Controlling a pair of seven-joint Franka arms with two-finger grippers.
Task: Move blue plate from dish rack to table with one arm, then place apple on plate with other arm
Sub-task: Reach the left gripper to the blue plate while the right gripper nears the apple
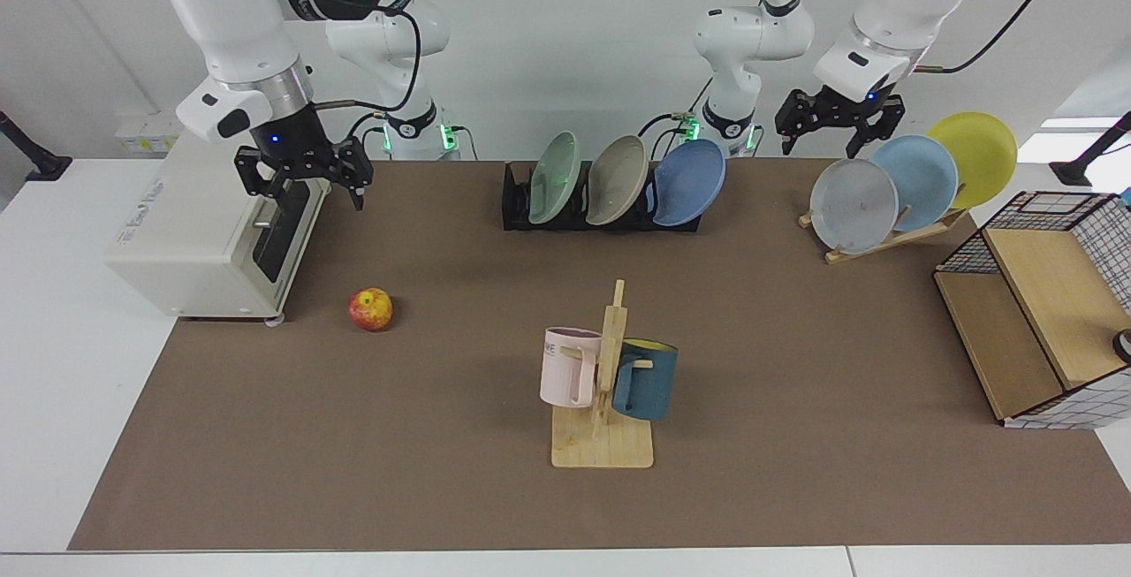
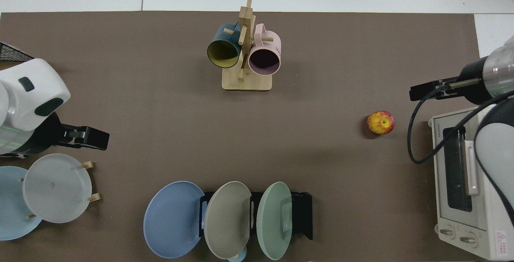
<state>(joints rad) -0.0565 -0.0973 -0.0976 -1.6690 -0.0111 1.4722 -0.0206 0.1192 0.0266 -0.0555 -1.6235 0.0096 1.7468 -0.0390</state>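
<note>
The print on the toaster oven (image 1: pixel 208 232) and pink mug (image 1: pixel 570 367) is too small to read.

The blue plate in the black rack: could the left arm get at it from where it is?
Probably yes. The blue plate sits at the dish rack's end nearest the left gripper, with nothing between them.
</note>
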